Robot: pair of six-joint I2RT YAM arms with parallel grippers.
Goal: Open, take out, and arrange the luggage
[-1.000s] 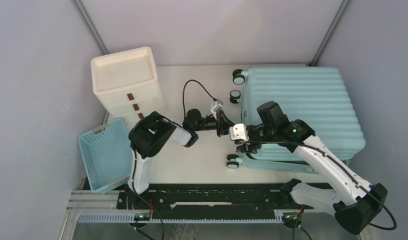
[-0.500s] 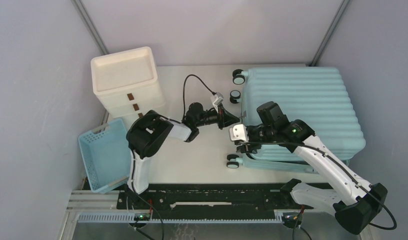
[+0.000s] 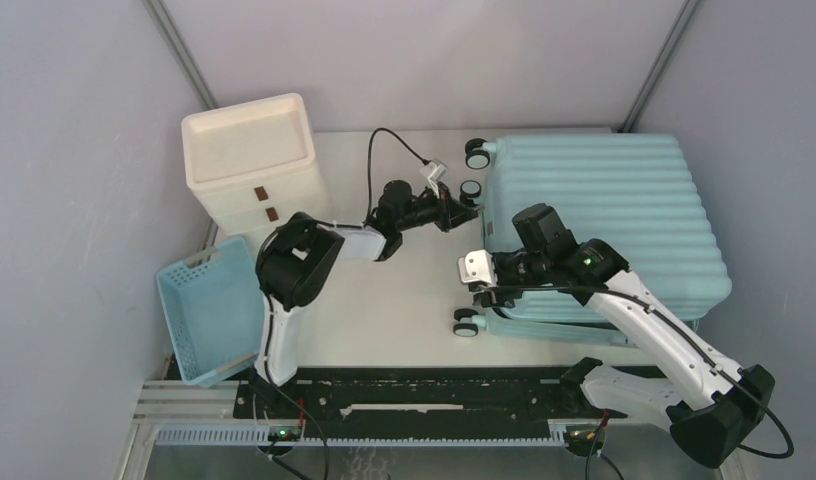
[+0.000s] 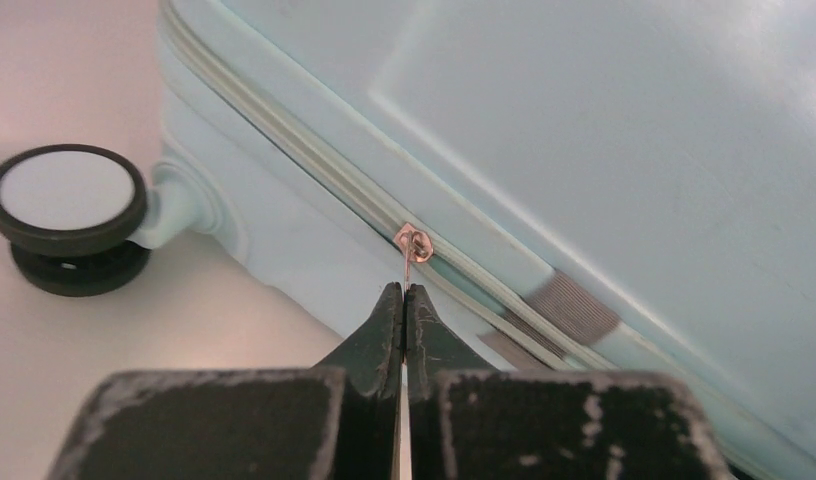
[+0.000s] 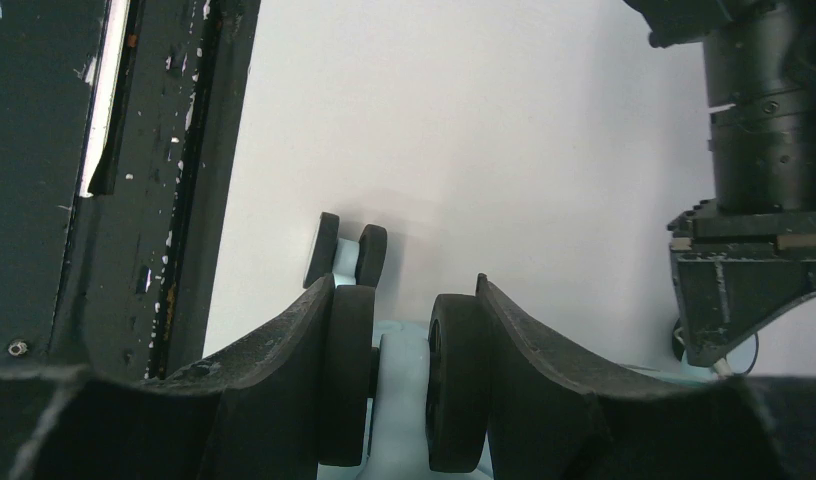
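1. Sliding along the wheel side of the suitcase (image 3: 604, 215), the left gripper (image 3: 468, 207) has gone from that side's middle up to its 2 far wheels. I judge the zip is partly undone, but the lid lies shut and the contents are hidden. Left of the suitcase, the drawer unit (image 3: 252, 160) has its drawers closed, and the basket (image 3: 206, 305) shows nothing inside.
2. Left wrist: the left gripper (image 4: 404, 295) has its jaws pressed fully together on the zip pull (image 4: 412, 250) at the suitcase's seam, near a far wheel (image 4: 66, 205).
3. Right wrist: the right gripper (image 5: 402, 300) has its jaws about half open, clamped on either side of the suitcase's edge near a wheel (image 5: 399, 390), probably to steady the suitcase.
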